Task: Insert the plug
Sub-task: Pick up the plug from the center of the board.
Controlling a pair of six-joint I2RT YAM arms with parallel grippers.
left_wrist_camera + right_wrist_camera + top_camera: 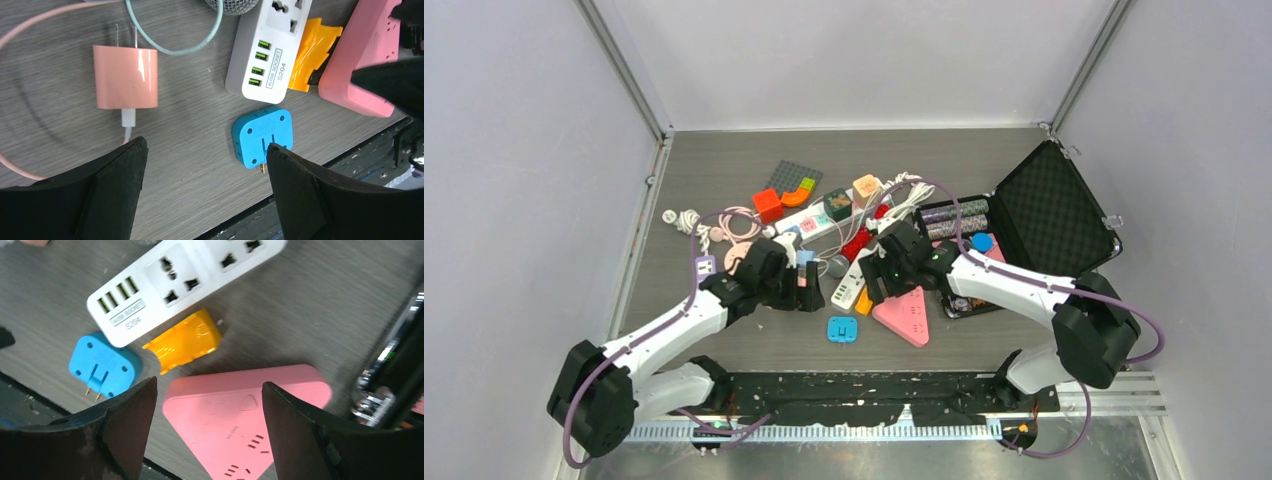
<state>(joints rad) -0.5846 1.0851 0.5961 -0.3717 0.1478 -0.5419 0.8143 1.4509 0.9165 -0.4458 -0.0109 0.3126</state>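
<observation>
Parted jaws; blue plug (250, 134), prongs visible

The light is bright and even, and it seems to come from above. In the top view the gray counter (714, 160) is well lit, with only soft, faint shadows. The small things there are too tiny to see well.

The left wrist view is sharp, and the letters on the white power strip (270, 45) can be read. The pink charger (125, 75) has a white stripe of glare. The left fingers (110, 195) are black and show little detail.

The right wrist view is a bit blurry, most of all at the right edge. The right fingers (305, 435) look smeared.
</observation>
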